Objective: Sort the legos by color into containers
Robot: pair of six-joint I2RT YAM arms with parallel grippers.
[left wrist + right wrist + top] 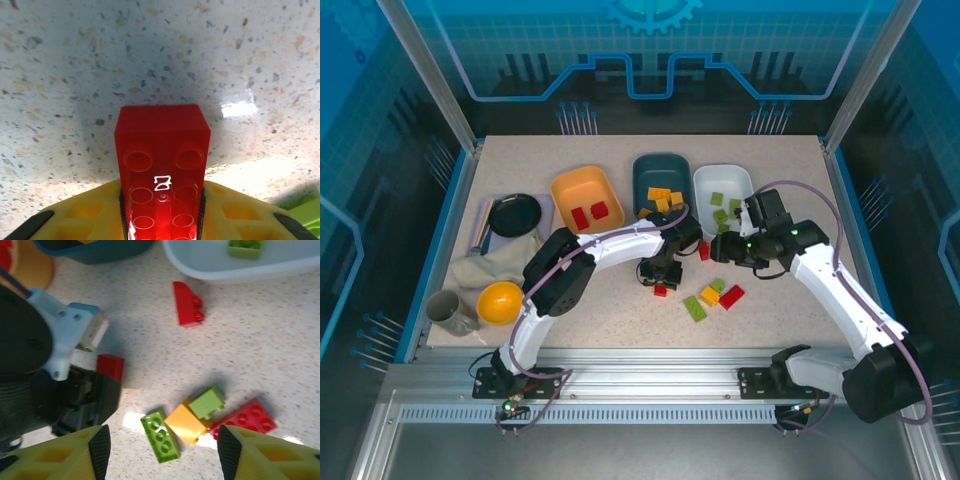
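Observation:
My left gripper is shut on a red oblong lego, held low over the table in front of the teal tub. The right gripper hangs open above a loose cluster: a green oblong lego, an orange-yellow one, a small green one and a red one. Another red lego lies near the white tub. The orange tub holds two red legos.
At the left stand a black pan, a crumpled cloth, a grey mug and a round yellow bowl. The teal tub holds orange-yellow legos, the white tub green ones. The two arms are close together mid-table.

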